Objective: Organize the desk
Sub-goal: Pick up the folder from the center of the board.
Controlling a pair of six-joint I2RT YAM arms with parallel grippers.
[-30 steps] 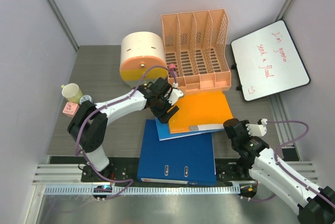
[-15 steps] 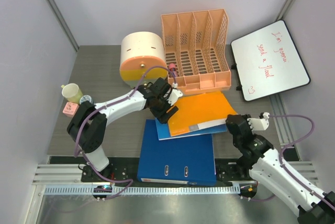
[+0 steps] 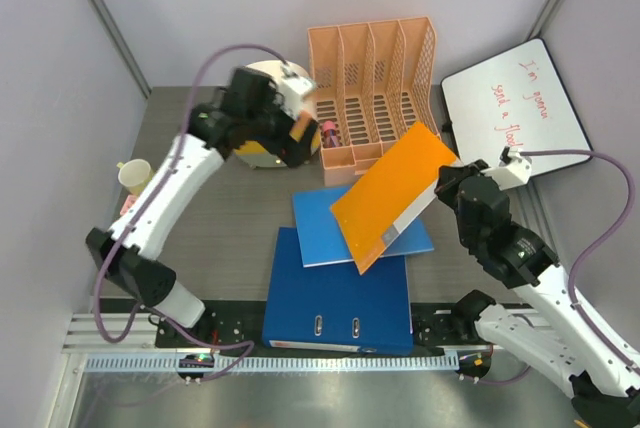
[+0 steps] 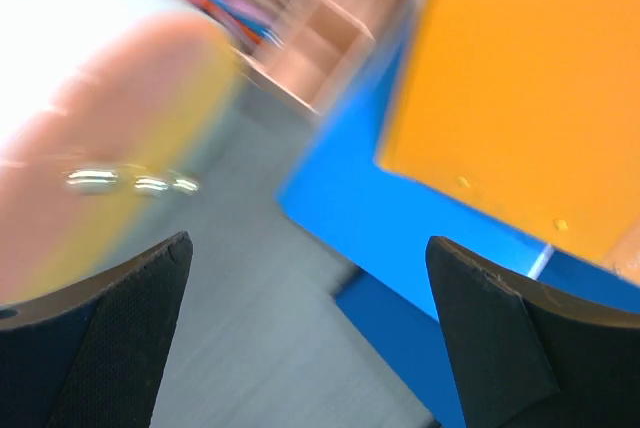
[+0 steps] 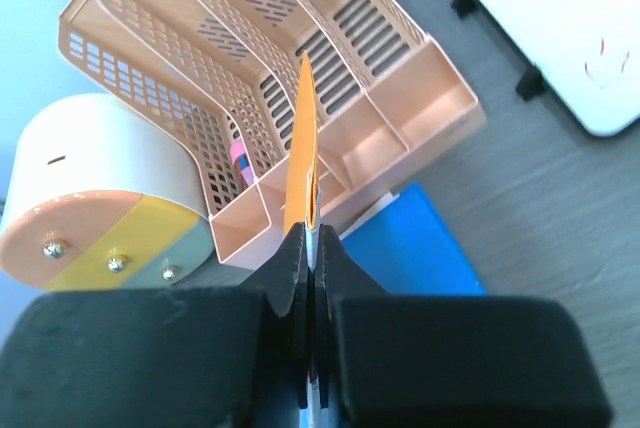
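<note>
On the dark grey desk (image 3: 230, 218) a light blue folder (image 3: 325, 233) lies partly over a dark blue binder (image 3: 340, 298). Above them an orange folder (image 3: 390, 198) hangs tilted. My right gripper (image 3: 447, 183) is shut on its right edge. In the right wrist view the orange folder (image 5: 303, 138) is seen edge-on, pinched in the right gripper (image 5: 306, 236), and it points toward the peach file rack (image 5: 250, 68). My left gripper (image 3: 297, 130) is raised beside the round white and yellow container (image 3: 262, 83). The left gripper (image 4: 308, 243) is open and empty above the desk (image 4: 250, 348).
The peach file rack (image 3: 375, 88) stands at the back with a pink item in its left slot. A whiteboard (image 3: 515, 113) with red writing leans at the right. A pale cup (image 3: 135, 176) sits at the left edge. The view from the left wrist is blurred.
My left gripper opened, let go of the orange folder's left corner and swung up and back toward the round container. The right gripper lifted the folder by its right edge.
</note>
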